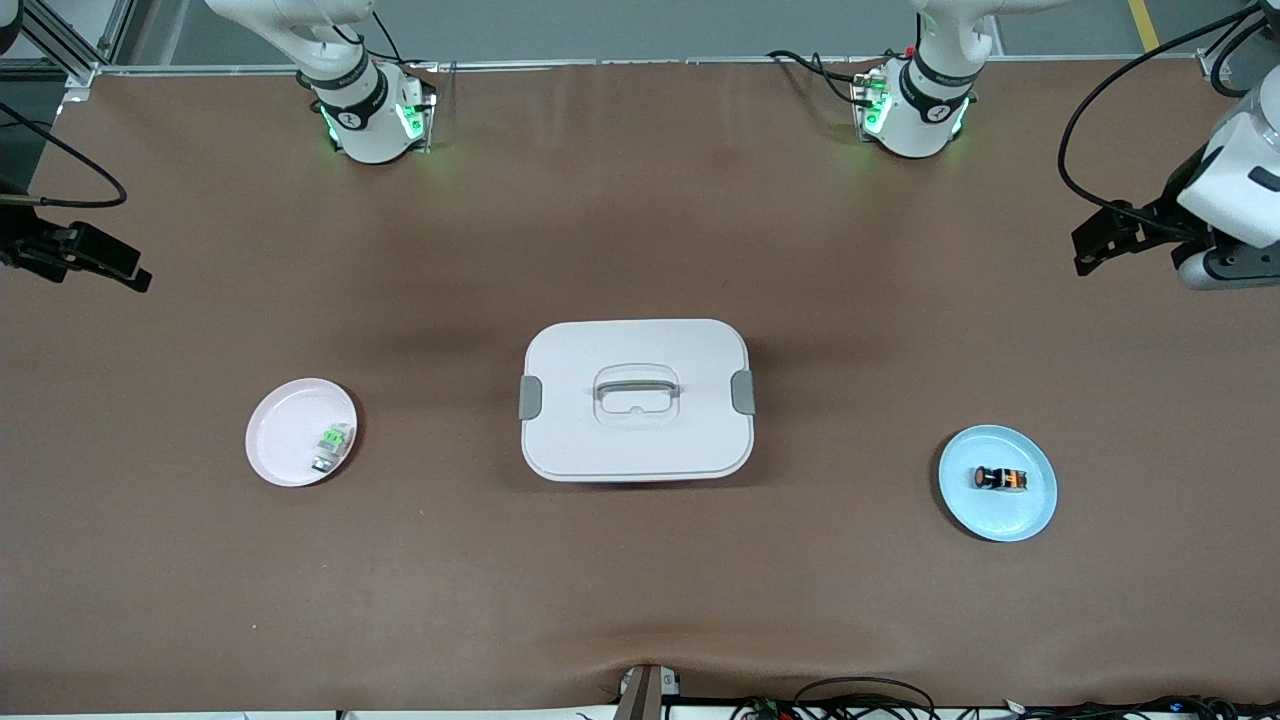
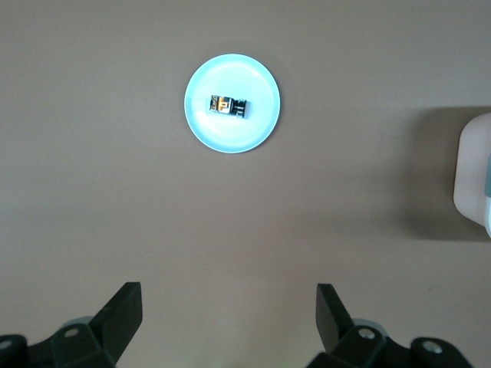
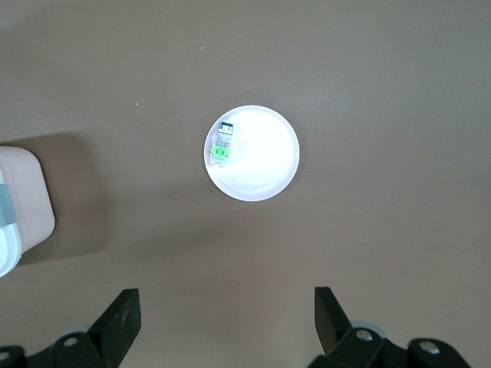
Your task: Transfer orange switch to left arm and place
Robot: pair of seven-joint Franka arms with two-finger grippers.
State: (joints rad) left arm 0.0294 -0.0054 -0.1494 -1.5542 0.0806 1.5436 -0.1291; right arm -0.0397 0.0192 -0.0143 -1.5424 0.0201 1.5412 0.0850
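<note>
The orange switch [image 1: 1000,479] lies on a light blue plate [image 1: 1030,512] toward the left arm's end of the table; it also shows in the left wrist view [image 2: 229,106] on that plate [image 2: 257,130]. The white box [image 1: 636,400] stands at the table's middle, with its edge in both wrist views [image 2: 474,176] [image 3: 23,203]. My left gripper [image 1: 1085,252] [image 2: 229,307] is open and empty, high over bare table at the left arm's end. My right gripper [image 1: 138,277] [image 3: 227,310] is open and empty, high over the right arm's end.
A pink plate [image 1: 278,455] [image 3: 268,165] toward the right arm's end holds a green-and-white switch [image 1: 333,447] [image 3: 223,143]. The arm bases [image 1: 375,115] [image 1: 915,110] stand along the table edge farthest from the camera. Cables [image 1: 860,700] lie at the nearest edge.
</note>
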